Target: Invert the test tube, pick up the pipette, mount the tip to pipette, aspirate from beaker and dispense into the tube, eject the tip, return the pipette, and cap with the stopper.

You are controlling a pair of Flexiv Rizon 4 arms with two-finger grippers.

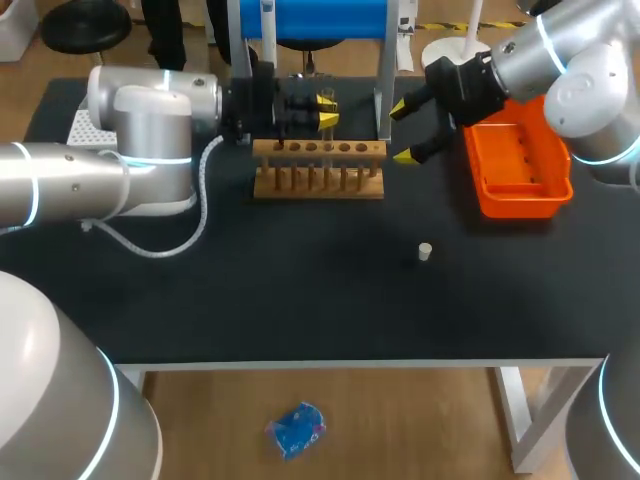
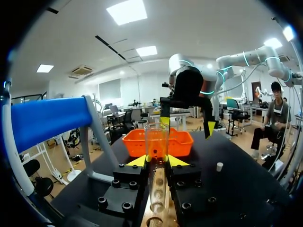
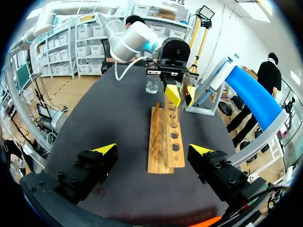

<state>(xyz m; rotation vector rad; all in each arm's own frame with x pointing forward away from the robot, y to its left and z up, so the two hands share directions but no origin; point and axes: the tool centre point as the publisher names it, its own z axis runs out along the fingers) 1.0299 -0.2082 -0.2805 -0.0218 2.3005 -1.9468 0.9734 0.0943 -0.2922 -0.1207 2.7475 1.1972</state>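
Your left arm comes in from 9 o'clock. Its left gripper [image 1: 322, 110] is clenched on the test tube [image 2: 156, 141], one yellow tip on each side of the glass. The tube stands upright with its rim up, over the wooden rack [image 1: 318, 168] that sits at about 12 o'clock on the counter [image 1: 300, 290]. You cannot tell whether the tube's lower end sits in one of the rack's holes.

Your right arm enters from 2 o'clock. Its right gripper [image 1: 404, 130] is released, with the fingers spread wide and nothing between them. It hangs just off the rack's 3 o'clock end, facing along the rack toward the left gripper. In the right wrist view the rack lies ahead of the parted fingers, with the tube held at its middle.

The orange tray [image 1: 520, 190] lies at 3 o'clock from the rack, under the right arm. The small white stopper [image 1: 424, 252] stands alone on the counter at about 4 o'clock from the rack, well apart from both grippers. A clear beaker [image 3: 152, 84] stands beyond the rack's far end, beside the left gripper; any scale on it is too small to read. The blue-topped stand [image 1: 315, 15] rises just behind the rack at 12 o'clock.
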